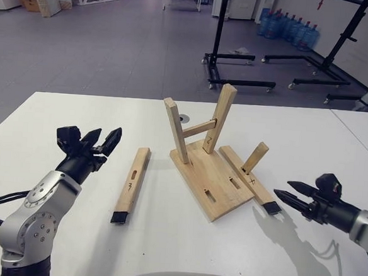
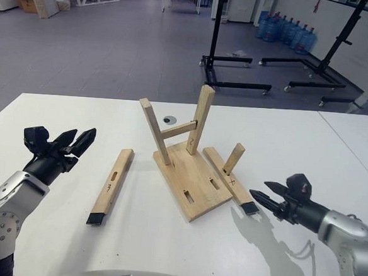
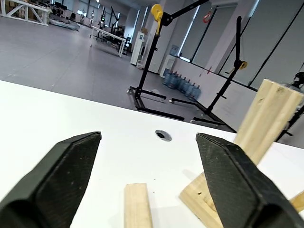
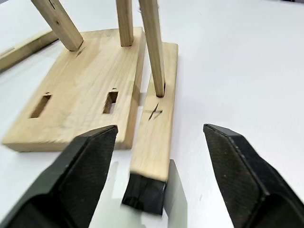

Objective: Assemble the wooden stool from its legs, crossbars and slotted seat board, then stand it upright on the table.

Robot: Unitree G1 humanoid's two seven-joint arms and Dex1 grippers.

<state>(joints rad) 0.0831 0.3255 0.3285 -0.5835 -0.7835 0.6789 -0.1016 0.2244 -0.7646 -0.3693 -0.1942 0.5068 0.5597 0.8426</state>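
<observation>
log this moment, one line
seat board flat, two legs slotted in, crossbar between | loose leg left of it | right leg beside it, second crossbar fitted | left gripper open | right gripper open

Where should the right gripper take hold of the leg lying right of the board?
Near the black cap, from above, fingers across its width. There the leg juts past the board, so both long sides are free; farther along the board lies close against one side and a crossbar stands out of its top. The open right gripper hovers by that end.
</observation>
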